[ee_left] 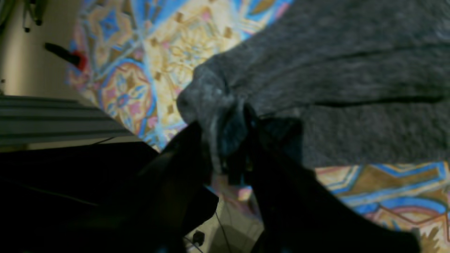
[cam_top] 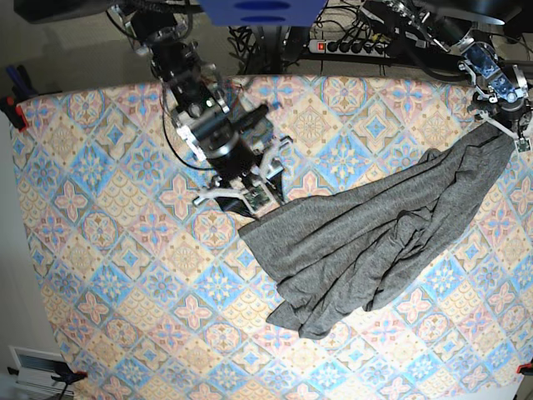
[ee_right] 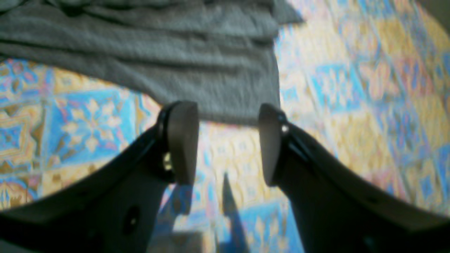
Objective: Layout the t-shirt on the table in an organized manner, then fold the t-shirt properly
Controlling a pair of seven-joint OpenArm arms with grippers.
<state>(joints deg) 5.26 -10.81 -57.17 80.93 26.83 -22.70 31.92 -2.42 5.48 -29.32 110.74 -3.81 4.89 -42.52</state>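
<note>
The t-shirt (cam_top: 375, 242) is lying crumpled across the desk (cam_top: 108, 250). The left gripper (ee_left: 228, 140) is pinching one far corner tight. The right gripper (ee_right: 228, 140) is hanging open, with the near corner just ahead of it.

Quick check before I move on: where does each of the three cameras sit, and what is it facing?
Left wrist: behind the left gripper, shut on a bunched corner of the t-shirt; dark fingers show.
Right wrist: behind the right gripper, open over the table, facing the shirt's edge.
Base: overhead, looking down on both arms, shirt draped rightward.
Shared: all three show the t-shirt and patterned table.
</note>
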